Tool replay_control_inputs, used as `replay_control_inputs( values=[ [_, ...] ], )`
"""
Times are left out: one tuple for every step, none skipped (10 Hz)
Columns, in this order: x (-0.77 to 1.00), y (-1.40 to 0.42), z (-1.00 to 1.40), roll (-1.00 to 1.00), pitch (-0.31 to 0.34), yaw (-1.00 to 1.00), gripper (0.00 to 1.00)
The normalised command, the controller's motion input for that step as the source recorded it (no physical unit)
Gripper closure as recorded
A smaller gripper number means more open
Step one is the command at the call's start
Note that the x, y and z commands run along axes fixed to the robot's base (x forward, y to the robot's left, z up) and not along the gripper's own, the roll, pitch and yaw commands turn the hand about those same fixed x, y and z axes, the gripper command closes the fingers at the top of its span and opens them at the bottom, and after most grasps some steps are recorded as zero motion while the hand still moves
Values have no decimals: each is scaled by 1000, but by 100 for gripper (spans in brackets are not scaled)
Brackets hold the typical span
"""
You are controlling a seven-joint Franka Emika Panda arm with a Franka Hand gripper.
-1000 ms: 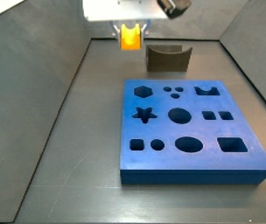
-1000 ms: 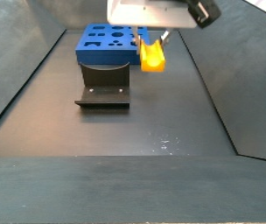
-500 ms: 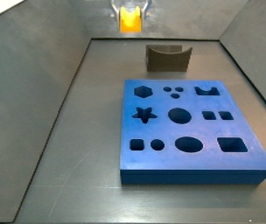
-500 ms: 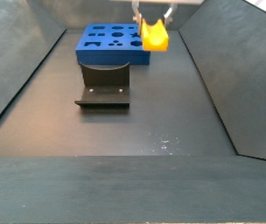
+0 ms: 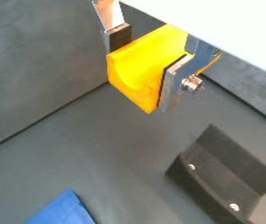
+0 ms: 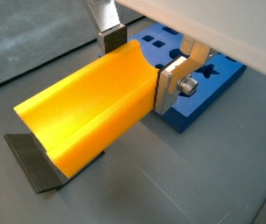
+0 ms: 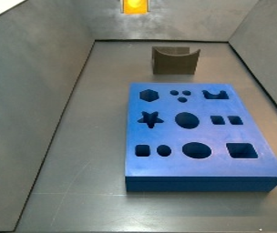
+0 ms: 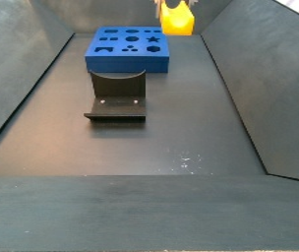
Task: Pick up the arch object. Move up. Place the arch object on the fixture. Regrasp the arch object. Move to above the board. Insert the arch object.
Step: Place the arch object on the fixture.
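The arch object (image 5: pixel 145 72), a smooth bright yellow-orange block, hangs high above the dark floor, clamped between the tool's (image 5: pixel 149 62) flat silver fingers (image 5: pixel 178 82). Well below it lie the matte blue board (image 7: pixel 197 136) with shaped cutouts and the dark olive-brown fixture (image 7: pixel 174 60).

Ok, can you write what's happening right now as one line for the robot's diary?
step: move up | end effector: shut on arch, high above floor | fixture: empty | board: holes unfilled
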Motion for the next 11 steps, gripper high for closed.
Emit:
replay_control_inputs(
  values=[
    [1000, 695, 471, -94, 158, -200, 100],
    [1000, 642, 416, -105, 179, -143, 100],
    [1000, 597, 370, -110, 167, -113, 100],
    [1000, 471, 272, -120, 141, -67, 100],
    [1000, 413, 240, -123, 137, -55, 100],
    [1000, 304, 181, -126, 139, -44, 100],
    [1000, 255, 146, -128, 141, -40, 100],
    [1000, 212, 118, -134, 142, -42, 100],
    [1000, 172, 97, -140, 149, -42, 100],
    [1000, 137, 72, -147, 146, -44, 100],
    [1000, 116, 52, -152, 144, -46, 100]
  ],
)
